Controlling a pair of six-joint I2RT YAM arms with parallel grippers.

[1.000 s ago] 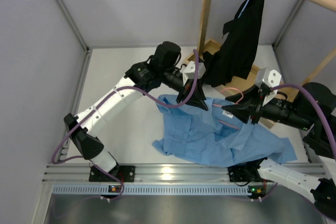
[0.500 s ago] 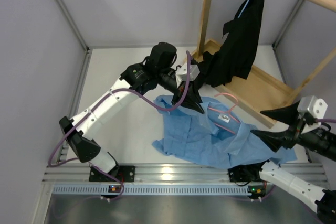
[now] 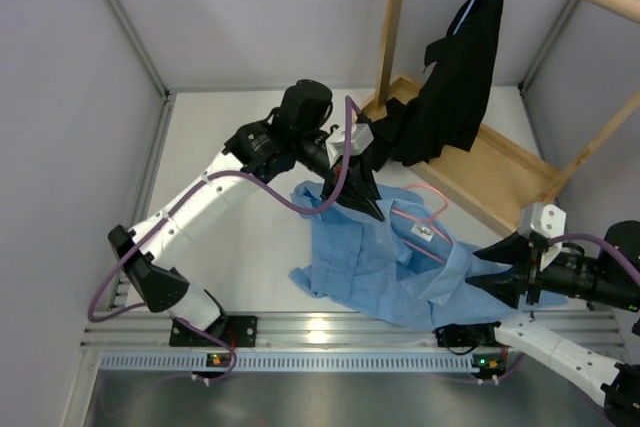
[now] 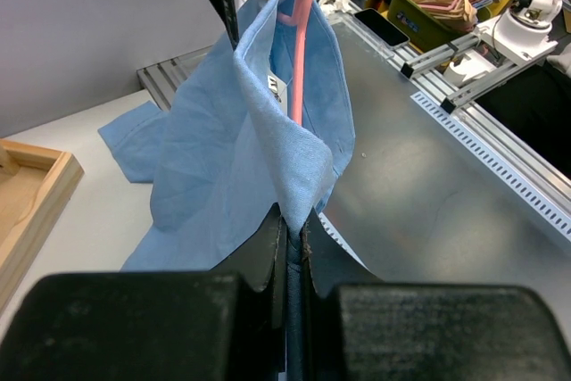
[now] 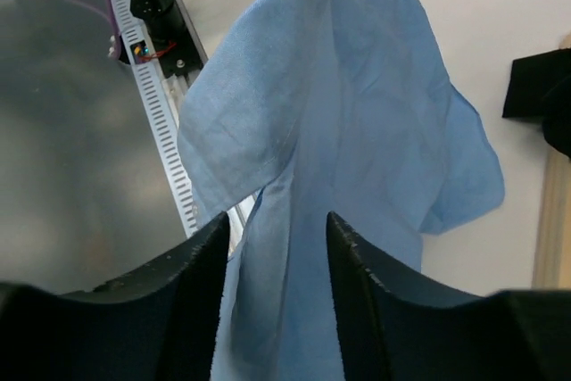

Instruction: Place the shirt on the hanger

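Pinching a fold of the shirt [image 4: 223, 149], the left gripper [image 4: 293, 220] is clenched on the cloth and holds it raised above the table [image 3: 240, 247]. The hanger [image 4: 302, 33] runs inside that fold. The right gripper [image 5: 275, 220] is released, its fingers apart around hanging cloth.

Top camera sits high behind the arm bases, looking down over the whole white table [image 3: 258, 252], with the wrinkled light blue shirt [image 3: 370, 267] mid-frame. Left wrist camera is right up close on that shirt [image 4: 223, 149] and the thin pink wire hanger [image 4: 302, 51], facing the slotted metal rail [image 4: 500, 147]. Right wrist camera, equally near, catches the shirt [image 5: 357, 86] from the opposite side, with the same rail [image 5: 165, 136] behind.
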